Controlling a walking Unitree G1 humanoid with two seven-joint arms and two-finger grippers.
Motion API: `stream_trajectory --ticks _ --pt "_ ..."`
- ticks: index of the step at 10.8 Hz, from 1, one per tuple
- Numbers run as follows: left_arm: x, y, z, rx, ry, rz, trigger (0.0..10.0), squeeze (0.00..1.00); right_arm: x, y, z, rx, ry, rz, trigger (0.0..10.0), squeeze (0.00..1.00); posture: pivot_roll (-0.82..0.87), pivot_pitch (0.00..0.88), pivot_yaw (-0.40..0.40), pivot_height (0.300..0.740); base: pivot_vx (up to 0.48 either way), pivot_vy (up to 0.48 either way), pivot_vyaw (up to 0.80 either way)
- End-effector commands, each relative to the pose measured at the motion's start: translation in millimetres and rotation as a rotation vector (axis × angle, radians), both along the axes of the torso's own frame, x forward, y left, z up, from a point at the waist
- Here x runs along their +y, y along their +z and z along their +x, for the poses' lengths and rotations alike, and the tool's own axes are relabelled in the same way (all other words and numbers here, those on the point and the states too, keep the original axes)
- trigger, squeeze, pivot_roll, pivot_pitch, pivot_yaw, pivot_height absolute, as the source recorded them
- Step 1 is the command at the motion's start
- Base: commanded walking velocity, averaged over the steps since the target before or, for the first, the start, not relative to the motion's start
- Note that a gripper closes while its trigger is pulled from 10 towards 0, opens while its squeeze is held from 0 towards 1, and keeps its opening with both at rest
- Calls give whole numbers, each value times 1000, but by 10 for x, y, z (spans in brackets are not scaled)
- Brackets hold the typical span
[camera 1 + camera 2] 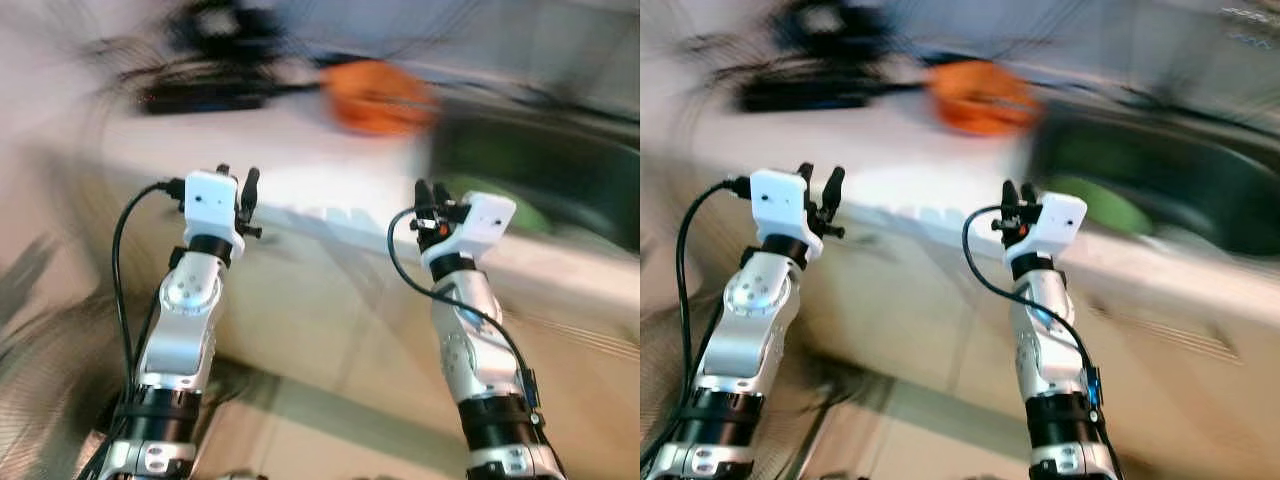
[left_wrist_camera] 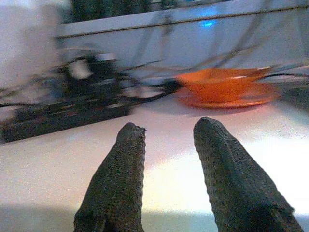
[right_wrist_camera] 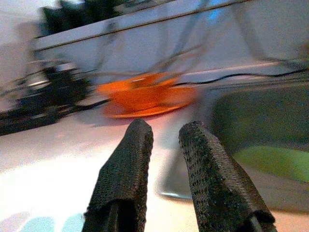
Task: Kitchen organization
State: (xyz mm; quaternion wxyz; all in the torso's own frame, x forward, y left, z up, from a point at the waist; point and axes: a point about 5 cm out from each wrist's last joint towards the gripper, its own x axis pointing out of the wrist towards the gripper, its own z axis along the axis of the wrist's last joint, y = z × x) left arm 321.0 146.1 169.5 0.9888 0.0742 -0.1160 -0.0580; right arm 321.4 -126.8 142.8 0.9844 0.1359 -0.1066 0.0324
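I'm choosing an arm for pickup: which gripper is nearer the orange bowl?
Right, by a little. The right gripper is raised just below the orange bowl, near the sink; the left gripper is raised further to the bowl's left.

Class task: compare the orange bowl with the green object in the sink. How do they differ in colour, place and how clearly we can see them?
The orange bowl sits on an orange plate on the white counter; the green object lies down inside the sink. The bowl's shape is readable despite blur; the green object is too blurred to identify. Both lie ahead of the open right gripper.
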Motion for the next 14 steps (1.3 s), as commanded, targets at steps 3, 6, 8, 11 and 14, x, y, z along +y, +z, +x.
stream_trajectory --ticks 3,6,8,11,14 --pt "-87 22 24 2 -33 3 10000 0 -57 3 21 5 -21 -7 10000 0 78 29 -54 740 0 0 -800" --pt "-82 33 35 0 -38 14 10000 0 -56 15 20 -11 -30 -10 10000 0 80 23 -47 740 0 0 -533" --pt "-59 38 41 -2 -17 11 10000 0 -29 17 18 -10 -21 -18 10000 0 79 17 -51 740 0 0 0" --pt "-38 40 30 -8 2 4 10000 0 27 18 10 -20 6 -63 10000 0 88 6 -67 740 0 0 250" --pt "-7 41 23 -7 19 4 10000 0 23 9 15 -14 6 -39 10000 0 91 15 -70 740 0 0 231"
